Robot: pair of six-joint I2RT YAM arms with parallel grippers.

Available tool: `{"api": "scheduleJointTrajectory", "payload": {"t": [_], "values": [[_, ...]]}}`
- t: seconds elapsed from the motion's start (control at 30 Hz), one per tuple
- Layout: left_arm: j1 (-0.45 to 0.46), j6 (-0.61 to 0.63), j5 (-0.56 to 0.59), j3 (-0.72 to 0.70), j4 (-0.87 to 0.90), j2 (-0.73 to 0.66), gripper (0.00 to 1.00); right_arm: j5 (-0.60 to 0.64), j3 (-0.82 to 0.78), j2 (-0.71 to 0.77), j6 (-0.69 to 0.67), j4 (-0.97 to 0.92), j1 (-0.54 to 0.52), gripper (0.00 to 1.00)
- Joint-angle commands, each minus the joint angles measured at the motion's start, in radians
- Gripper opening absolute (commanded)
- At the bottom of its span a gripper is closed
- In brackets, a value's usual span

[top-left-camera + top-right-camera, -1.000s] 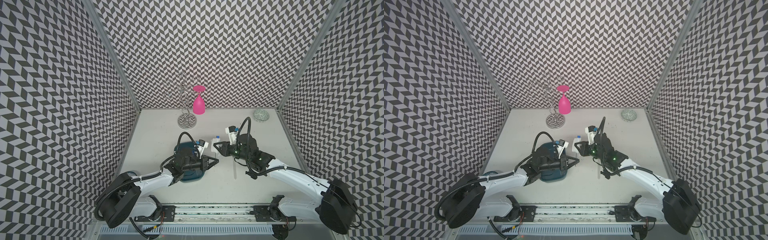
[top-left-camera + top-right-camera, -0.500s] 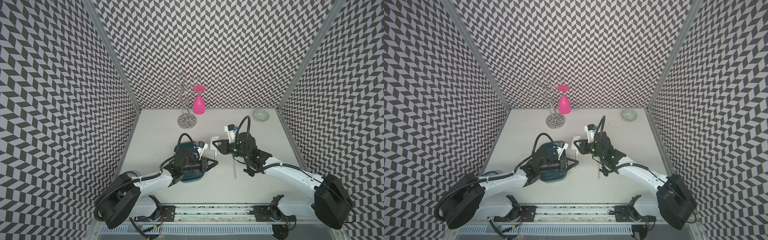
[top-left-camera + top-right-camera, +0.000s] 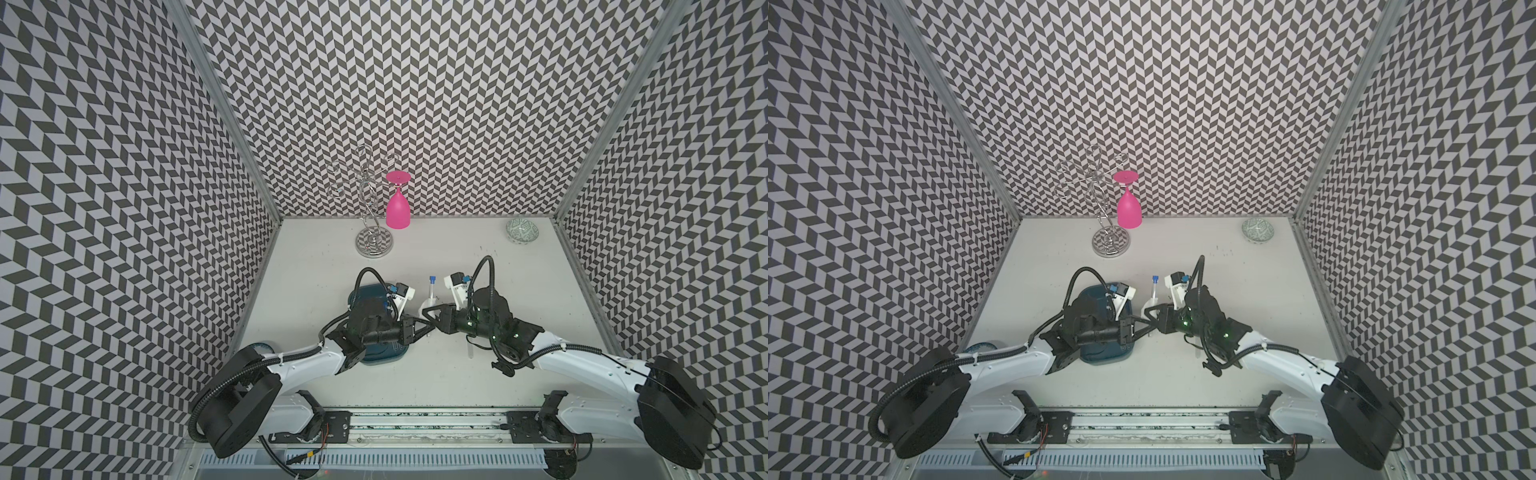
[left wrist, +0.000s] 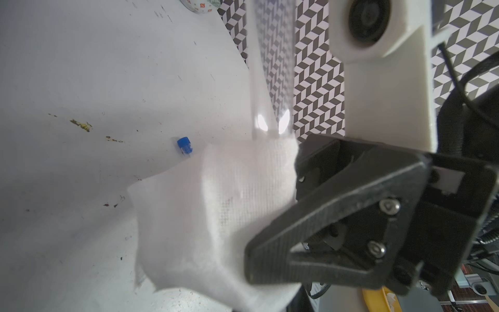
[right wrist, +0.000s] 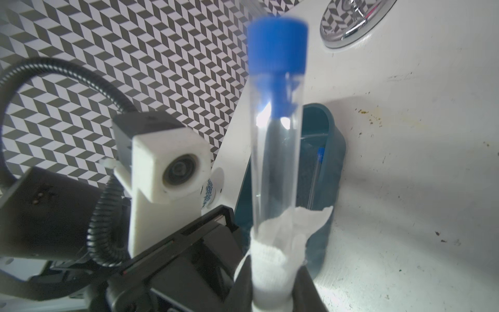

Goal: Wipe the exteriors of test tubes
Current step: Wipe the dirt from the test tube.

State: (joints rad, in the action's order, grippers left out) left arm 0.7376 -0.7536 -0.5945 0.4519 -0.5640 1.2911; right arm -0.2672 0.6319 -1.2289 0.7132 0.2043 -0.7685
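**Two-arm wiping of capped tubes, seen from the front of the bench.**

**Centre.** One test tube (image 3: pixel 432 289) is raised off the table (image 3: pixel 519 291), blue cap (image 5: pixel 278 46) uppermost, between the two gripper tips.
- The right gripper (image 3: pixel 428 310) is clamped on a white tissue (image 5: pixel 275 259) wrapped round the tube's lower part, as the right wrist view shows.
- The left gripper (image 3: pixel 429 326), to the left of the right one and almost touching it, is closed tight. The tissue hides what it pinches, probably the tube's bottom end.
- The clear wall from the tissue up to the cap is bare.

**Surroundings.**
- At 8 o'clock of the grippers, under the left arm, lies the teal tray (image 3: pixel 365 359). The right wrist view shows a tray tube (image 5: pixel 314 178) lying in it.
- At 4 o'clock a loose tube (image 3: pixel 470 351) lies flat on the table, half under the right arm.
- A fourth tube is not visible.

**Progress, as a judgement: about midway.**
- The wipe on the raised tube is at its lower end, with the upper length already wiped over.
- The loose tube, set apart from the tray, may be finished, and the tray tube likely waits its turn. Neither can be confirmed, since cleanliness does not show.
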Motion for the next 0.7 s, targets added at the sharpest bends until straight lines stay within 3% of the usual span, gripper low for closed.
{"api": "scheduleJointTrajectory", "payload": {"t": [0.0, 0.23, 0.67], "values": [[-0.004, 0.0, -0.005, 0.0, -0.052, -0.02, 0.14, 0.013, 0.087, -0.04, -0.032, 0.061, 0.051, 0.21], [-0.006, -0.001, 0.001, -0.002, -0.046, -0.032, 0.14, -0.081, 0.232, -0.142, -0.126, -0.011, 0.094, 0.21], [-0.017, -0.002, 0.001, -0.002, -0.051, -0.023, 0.14, -0.004, -0.052, -0.011, 0.023, 0.066, -0.025, 0.21]]}}
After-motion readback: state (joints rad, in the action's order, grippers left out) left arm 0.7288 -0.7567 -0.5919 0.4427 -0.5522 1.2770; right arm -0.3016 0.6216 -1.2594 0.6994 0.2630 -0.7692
